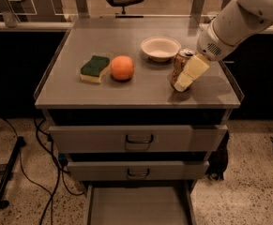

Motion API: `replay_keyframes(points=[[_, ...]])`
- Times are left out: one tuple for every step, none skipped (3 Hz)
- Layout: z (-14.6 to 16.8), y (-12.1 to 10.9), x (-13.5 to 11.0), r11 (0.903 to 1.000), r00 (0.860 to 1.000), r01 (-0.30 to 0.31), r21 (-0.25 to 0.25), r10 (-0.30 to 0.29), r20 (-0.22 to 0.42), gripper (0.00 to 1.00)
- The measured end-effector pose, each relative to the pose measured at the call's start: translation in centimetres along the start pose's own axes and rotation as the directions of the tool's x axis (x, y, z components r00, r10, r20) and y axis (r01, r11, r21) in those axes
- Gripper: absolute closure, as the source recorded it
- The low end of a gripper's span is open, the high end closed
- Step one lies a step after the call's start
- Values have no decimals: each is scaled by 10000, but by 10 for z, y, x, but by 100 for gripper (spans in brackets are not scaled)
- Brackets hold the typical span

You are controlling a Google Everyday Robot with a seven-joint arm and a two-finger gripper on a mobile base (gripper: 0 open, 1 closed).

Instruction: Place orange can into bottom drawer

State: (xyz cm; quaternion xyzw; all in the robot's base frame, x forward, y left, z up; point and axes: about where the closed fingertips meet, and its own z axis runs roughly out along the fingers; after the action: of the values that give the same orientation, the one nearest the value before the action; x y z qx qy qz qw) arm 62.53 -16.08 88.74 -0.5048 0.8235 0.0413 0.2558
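The orange can (179, 63) stands upright on the right part of the grey cabinet top (126, 90), in front of a white bowl. My gripper (183, 81) comes down from the upper right on a white arm and is at the can, its cream tip overlapping the can's front right side. The can rests on the top. The bottom drawer (138, 206) is pulled out below, a shallow grey tray with nothing in it.
A white bowl (160, 48), a round orange fruit (122, 68) and a green-and-yellow sponge (94, 69) lie on the top. Two handled drawers (138, 138) above the bottom one are closed. Cables run on the floor at left (42, 172).
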Motion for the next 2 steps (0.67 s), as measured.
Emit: replay_keyframes(points=[[6, -6, -2, 9999, 9999, -12, -172, 15, 127, 0], [7, -12, 0, 9997, 9998, -76, -213, 80, 206, 0]])
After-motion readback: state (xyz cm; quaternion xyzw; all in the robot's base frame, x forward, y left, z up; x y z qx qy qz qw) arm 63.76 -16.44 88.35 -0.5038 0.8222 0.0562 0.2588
